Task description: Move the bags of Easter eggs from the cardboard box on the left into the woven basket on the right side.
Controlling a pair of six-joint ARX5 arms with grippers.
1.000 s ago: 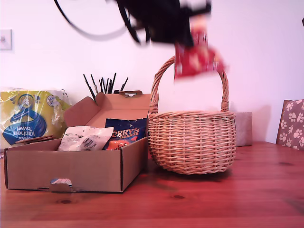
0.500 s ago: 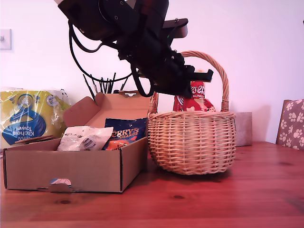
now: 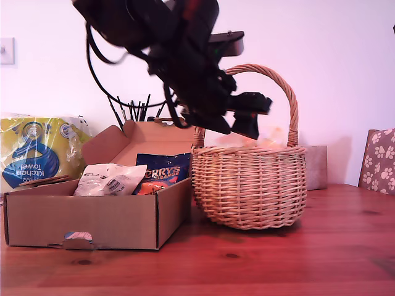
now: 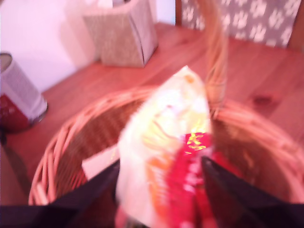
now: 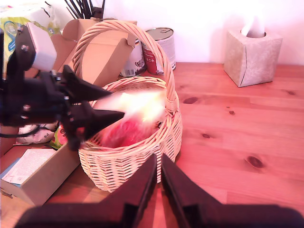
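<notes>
My first gripper (image 3: 261, 117) hangs open just above the woven basket (image 3: 247, 185), under its arched handle. In the first wrist view, a blurred pale yellow-orange and red bag (image 4: 190, 185) lies loose between its spread fingers (image 4: 95, 190), inside the basket (image 4: 61, 161). The second wrist view shows the same open gripper (image 5: 118, 103) over the yellow and red bag (image 5: 118, 135). The cardboard box (image 3: 86, 219) holds a silver-white bag (image 3: 111, 179) and a dark blue bag (image 3: 162, 171). My second gripper (image 5: 158, 173) is shut on nothing, near the basket (image 5: 128, 166).
A yellow-and-blue kitchen towel pack (image 3: 34, 151) stands behind the box at the exterior view's left. A tissue box (image 5: 251, 57) and tins (image 5: 159, 50) stand by the wall behind the basket. A paw-print chair back (image 3: 378, 160) shows at the exterior view's right edge.
The arm came down from above the basket handle to its rim. The red bag, held high a second ago, has dropped below the rim, and the first gripper's fingers have spread.
</notes>
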